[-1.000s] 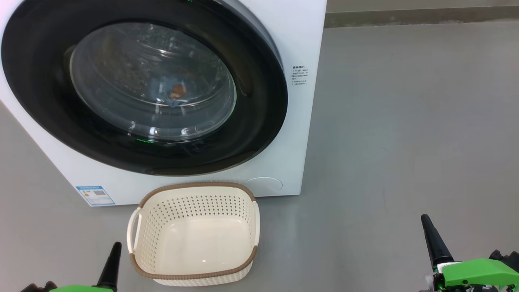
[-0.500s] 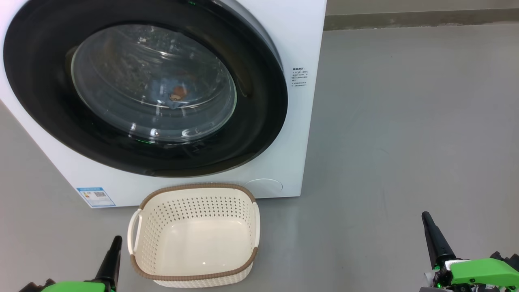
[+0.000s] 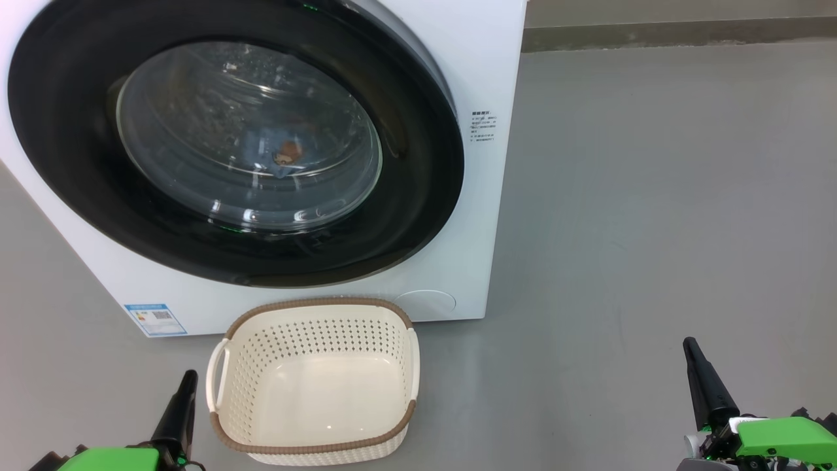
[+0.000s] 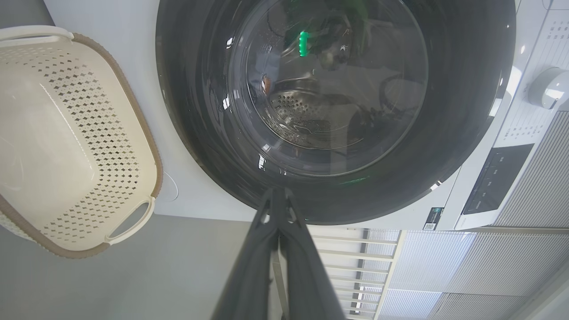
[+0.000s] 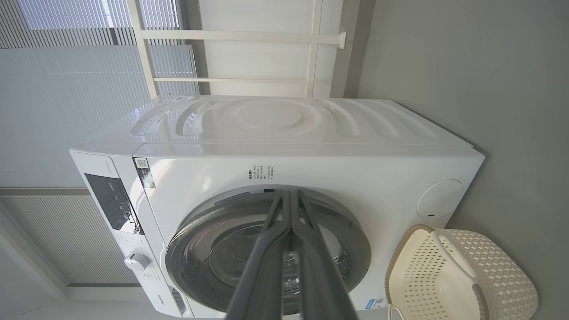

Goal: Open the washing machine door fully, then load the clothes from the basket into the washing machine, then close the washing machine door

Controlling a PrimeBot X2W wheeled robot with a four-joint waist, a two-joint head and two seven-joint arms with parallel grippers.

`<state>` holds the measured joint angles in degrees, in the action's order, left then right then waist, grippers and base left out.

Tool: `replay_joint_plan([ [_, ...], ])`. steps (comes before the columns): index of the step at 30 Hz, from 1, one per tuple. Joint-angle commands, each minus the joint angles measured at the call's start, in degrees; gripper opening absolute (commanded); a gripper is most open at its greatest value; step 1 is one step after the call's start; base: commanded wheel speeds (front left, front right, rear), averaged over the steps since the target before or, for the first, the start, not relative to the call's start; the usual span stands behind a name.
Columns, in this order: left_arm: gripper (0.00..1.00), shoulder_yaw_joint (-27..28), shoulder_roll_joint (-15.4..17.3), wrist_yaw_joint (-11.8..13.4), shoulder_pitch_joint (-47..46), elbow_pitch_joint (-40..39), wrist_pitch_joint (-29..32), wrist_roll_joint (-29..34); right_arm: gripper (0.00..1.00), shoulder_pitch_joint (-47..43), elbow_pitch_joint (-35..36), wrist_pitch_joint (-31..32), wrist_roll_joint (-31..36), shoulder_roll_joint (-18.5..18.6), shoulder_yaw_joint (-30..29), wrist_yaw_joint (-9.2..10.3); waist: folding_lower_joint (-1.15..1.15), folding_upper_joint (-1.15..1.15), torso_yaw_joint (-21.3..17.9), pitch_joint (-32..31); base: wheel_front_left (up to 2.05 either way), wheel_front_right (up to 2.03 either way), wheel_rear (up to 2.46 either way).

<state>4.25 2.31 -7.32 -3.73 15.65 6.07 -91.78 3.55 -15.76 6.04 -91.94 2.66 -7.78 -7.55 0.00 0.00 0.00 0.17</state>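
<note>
The washing machine (image 3: 487, 59) fills the upper left of the head view. The washing machine door (image 3: 428, 170) lies shut against its front. Through the glass, a bit of the clothes (image 3: 282, 156), light blue with a brown bear, lies in the drum. In front of the machine the basket (image 3: 314, 304) stands on the floor with nothing inside. My left gripper (image 3: 189, 378) is shut at the basket's left, apart from it. My right gripper (image 3: 688, 345) is shut far to the right, over bare floor. In the left wrist view the left gripper (image 4: 278, 194) points at the door's black rim (image 4: 466, 111).
Grey floor (image 3: 654, 196) spreads wide to the machine's right, up to a wall skirting (image 3: 680, 29). A blue label (image 3: 155, 318) marks the machine's lower left corner. In the right wrist view, white rails and blinds (image 5: 89, 66) stand behind the machine (image 5: 311, 155).
The head view has drifted slightly. Both shut grippers stand a little higher in it than a second ago. Door, basket and clothes have stayed put.
</note>
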Motion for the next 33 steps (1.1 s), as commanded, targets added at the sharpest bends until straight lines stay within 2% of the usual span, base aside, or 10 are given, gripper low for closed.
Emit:
replay_joint_plan([
  [1,0.00,2.04,0.77,-0.17,-2.43,-1.63,0.23,-0.58,0.00,2.64,1.74,0.47,-0.20,0.21,1.24,0.06,0.00,0.00,0.00,0.00,0.00,0.00,0.00],
  [33,0.00,2.16,0.69,-0.17,-2.44,-1.63,0.32,-0.49,0.00,2.64,1.74,0.46,-0.22,0.21,1.25,0.06,0.00,0.00,0.00,0.00,0.00,0.00,0.00],
])
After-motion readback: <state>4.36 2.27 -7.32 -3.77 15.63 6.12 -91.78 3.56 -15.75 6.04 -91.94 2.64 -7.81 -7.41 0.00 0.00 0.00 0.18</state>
